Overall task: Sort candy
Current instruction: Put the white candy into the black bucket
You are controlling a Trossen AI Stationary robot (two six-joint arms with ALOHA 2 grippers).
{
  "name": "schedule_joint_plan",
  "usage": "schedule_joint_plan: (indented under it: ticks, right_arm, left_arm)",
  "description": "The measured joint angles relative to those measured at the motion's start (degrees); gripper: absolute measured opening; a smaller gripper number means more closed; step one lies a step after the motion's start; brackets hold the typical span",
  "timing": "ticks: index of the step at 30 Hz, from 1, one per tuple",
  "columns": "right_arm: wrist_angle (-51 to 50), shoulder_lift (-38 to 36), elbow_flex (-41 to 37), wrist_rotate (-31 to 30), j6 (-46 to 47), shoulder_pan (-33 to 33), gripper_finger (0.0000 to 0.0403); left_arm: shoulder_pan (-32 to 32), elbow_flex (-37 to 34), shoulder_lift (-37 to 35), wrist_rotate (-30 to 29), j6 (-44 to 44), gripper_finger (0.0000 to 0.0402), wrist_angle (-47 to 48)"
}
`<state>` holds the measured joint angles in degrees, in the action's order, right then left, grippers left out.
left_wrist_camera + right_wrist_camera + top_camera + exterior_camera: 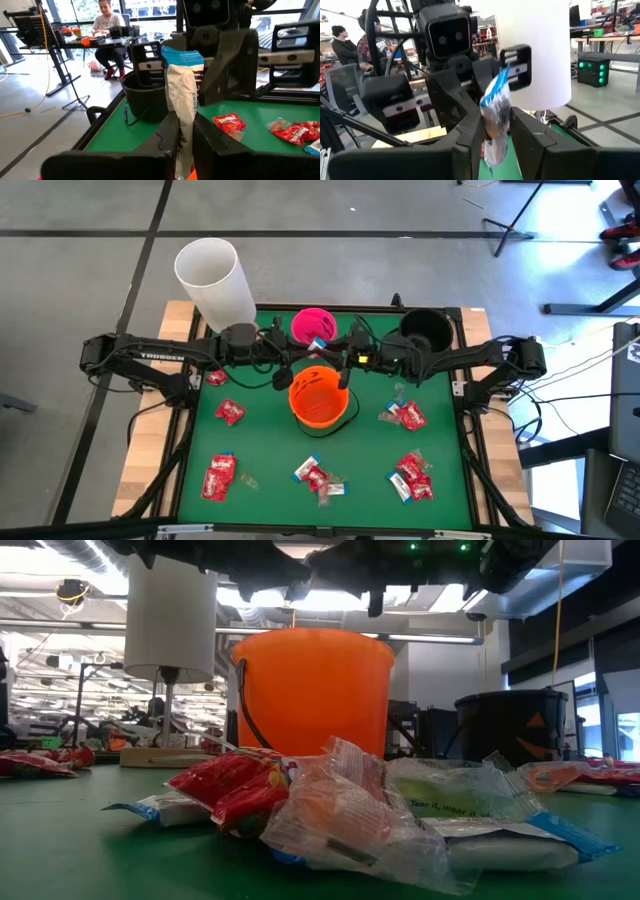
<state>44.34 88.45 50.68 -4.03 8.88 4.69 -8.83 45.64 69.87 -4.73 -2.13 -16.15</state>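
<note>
Crinkled candy point(340, 815) lies nearest you, unsorted; more sits toward the surface's front edge and both sides. Above the orange bucket point(320, 398), left end effector point(182, 135) and right end effector point(496, 131) both pinch one white-and-blue packet point(181, 95) (handover, apparently). Most sorting remains.

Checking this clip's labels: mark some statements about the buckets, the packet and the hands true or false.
1. Both hands, left hand and right hand, grip one white-and-blue packet. True.
2. The packet is held above the orange bucket. True.
3. The pink bucket stands nearer the table's front edge than the orange one. False: it stands behind it.
4. The green mat holds no candy. False: red candy lies scattered there.
</note>
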Motion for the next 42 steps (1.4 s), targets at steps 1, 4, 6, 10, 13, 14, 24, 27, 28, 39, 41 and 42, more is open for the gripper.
schedule_joint_plan:
  ticks: [1, 4, 6, 10, 13, 14, 24, 27, 28, 39, 41, 42]
  right_arm:
    - [0.39, 0.00, 0.00, 0.02, 0.01, 0.00, 0.0095]
    - [1.88, 0.00, 0.00, 0.00, 0.02, 0.00, 0.0095]
    - [2.36, 0.00, 0.00, 0.00, -0.06, 0.00, 0.0095]
    - [2.36, 0.00, 0.00, 0.00, -0.10, 0.00, 0.0094]
    - [2.34, 0.00, 0.00, 0.00, -0.13, 0.00, 0.0094]
    - [2.34, 0.00, 0.00, 0.00, -0.15, -0.02, 0.0094]
    - [2.27, -0.05, 0.00, 0.17, -2.56, -0.02, 0.0015]
    - [2.25, -0.05, 0.00, 0.17, -3.23, -0.04, 0.0020]
    - [2.24, -0.09, 0.00, 0.19, -3.25, -0.04, 0.0025]
    - [1.23, -2.94, 0.00, -0.79, -6.79, -0.04, 0.0016]
    - [-1.47, -4.41, 0.00, -2.37, -8.06, -0.04, 0.0020]
    - [-3.25, -5.36, 0.00, -3.61, -8.86, -0.04, 0.0020]
  left_arm:
    - [0.05, -0.01, 0.00, 0.00, 0.00, 0.0023, 0.03]
    - [0.05, 0.00, 0.00, 0.00, 0.00, 0.0023, 0.01]
    - [0.05, 0.01, 0.00, 0.00, 0.00, 0.0023, 0.14]
    - [0.26, 0.01, 0.00, -0.03, -0.04, 0.0023, 0.29]
    - [0.27, -0.01, 0.00, -0.02, -0.04, 0.0023, 0.32]
    - [0.27, -0.01, 0.00, 0.18, -0.02, 0.0023, 0.32]
    - [0.27, 0.00, 0.00, 0.83, 1.84, 0.0048, 0.23]
    - [0.27, 0.00, 0.00, 0.83, 1.86, 0.0070, 0.22]
    - [0.27, 0.00, 0.00, 0.83, 1.86, 0.0077, 0.19]
    - [0.27, -0.01, -3.64, -1.34, 0.46, 0.0135, 2.23]
    - [0.36, -0.01, -5.01, -1.61, 0.47, 0.0139, 3.22]
    - [0.55, -0.01, -5.99, -1.68, 0.48, 0.0140, 4.14]
